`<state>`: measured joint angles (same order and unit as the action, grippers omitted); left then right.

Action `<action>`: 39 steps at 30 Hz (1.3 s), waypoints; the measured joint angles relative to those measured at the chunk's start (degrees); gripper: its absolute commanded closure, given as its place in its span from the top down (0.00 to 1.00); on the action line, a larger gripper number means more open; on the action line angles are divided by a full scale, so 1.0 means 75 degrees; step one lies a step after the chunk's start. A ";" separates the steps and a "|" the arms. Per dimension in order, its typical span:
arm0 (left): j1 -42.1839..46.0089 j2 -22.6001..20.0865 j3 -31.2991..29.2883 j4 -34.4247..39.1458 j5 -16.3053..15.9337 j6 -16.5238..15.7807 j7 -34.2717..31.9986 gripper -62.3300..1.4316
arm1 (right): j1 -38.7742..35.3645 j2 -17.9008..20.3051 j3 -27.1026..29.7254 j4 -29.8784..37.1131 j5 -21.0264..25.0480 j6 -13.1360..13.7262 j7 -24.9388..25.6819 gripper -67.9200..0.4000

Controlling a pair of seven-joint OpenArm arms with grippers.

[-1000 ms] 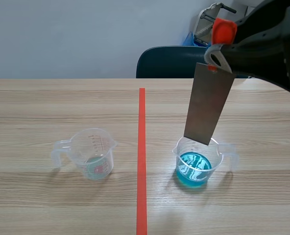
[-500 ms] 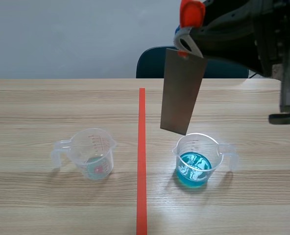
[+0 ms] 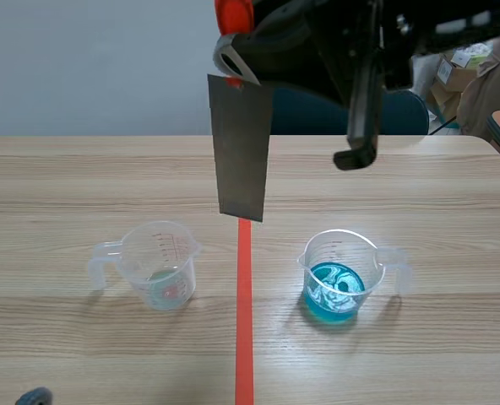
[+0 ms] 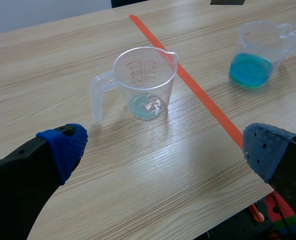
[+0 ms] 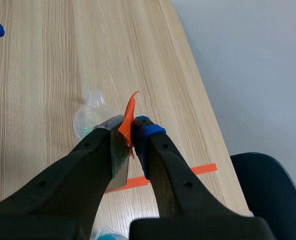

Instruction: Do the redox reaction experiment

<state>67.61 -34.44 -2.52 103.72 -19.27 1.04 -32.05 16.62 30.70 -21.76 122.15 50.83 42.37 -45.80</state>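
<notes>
The left gripper (image 4: 165,145) is held low at the near edge of the table (image 3: 81,177), on the left of the tape line (image 3: 244,321); its fingers are spread wide, the blue pads (image 4: 65,145) are far apart and nothing is held between them. Ahead of it, well to the left of the line, the clear cup (image 3: 159,263) is stood upright on the table with its handle turned away from the line; only a thin pale layer is seen at its bottom. At about the same depth on the right of the line, the blue cup (image 3: 341,274) is stood upright, filled low with blue liquid, its handle also turned away from the line. Both cups are set apart from the line and from each other. Farther back, the plate (image 3: 240,156), a flat grey strip, is hung nearly upright in the air right over the line, its lower edge above the table and clear of both cups. Its upper end, where an orange-red tab (image 5: 128,117) is fixed, is pinched between the closed fingers of the right gripper (image 5: 128,135), which is raised high across the line. Beyond the far table edge, just right of the line, a dark chair (image 3: 305,114) is seen.
</notes>
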 measured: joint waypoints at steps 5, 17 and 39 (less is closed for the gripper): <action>-0.0128 0.0125 -0.0169 0.0000 -0.0131 0.0006 -0.0003 1.00 | 0.0603 -0.0425 -0.0522 -0.0583 0.0000 0.0000 -0.0172 0.02; -0.0149 0.0128 -0.0166 0.0000 -0.0125 0.0003 -0.0020 1.00 | 0.1699 -0.1588 -0.1443 -0.1789 -0.0003 -0.0009 -0.0545 0.02; -0.0149 0.0125 -0.0166 0.0000 -0.0125 0.0003 -0.0020 1.00 | 0.2157 -0.3130 -0.2366 -0.2760 -0.0274 -0.0009 -0.0915 0.02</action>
<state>66.50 -33.50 -3.77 103.72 -20.21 1.06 -32.21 32.80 7.22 -39.51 101.45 48.77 42.30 -52.66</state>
